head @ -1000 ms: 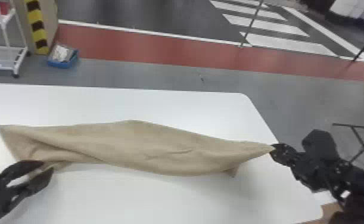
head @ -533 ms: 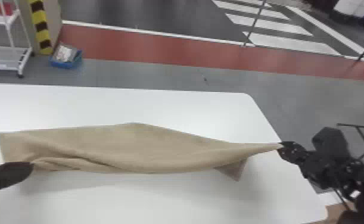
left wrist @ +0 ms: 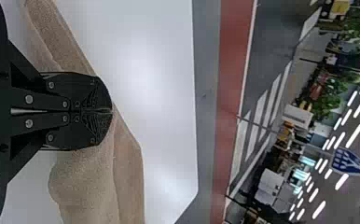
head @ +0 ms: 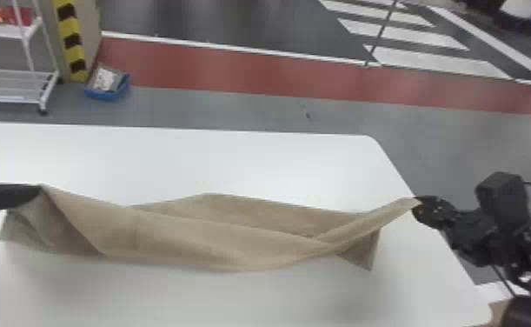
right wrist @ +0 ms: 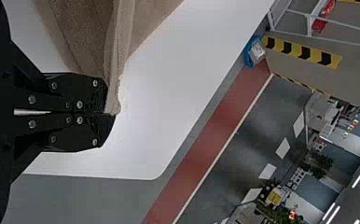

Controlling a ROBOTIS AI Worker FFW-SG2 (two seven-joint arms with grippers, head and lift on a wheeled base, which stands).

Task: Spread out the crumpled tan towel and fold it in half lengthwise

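Towel (head: 168, 235) spans from the left pincer (head: 37, 191) to the right pincer (head: 417, 208), both closed tight on its fabric, loose folds between them over the tabletop (head: 251, 161).

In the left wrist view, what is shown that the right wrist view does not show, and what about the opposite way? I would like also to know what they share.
Left wrist view: the left gripper, and a blue sign with white markings.

Right wrist view: the right gripper, a blue bin on the floor and a yellow-and-black striped band.

Both: the tan towel, with jaws shut on it in each, the white table and the red floor strip.
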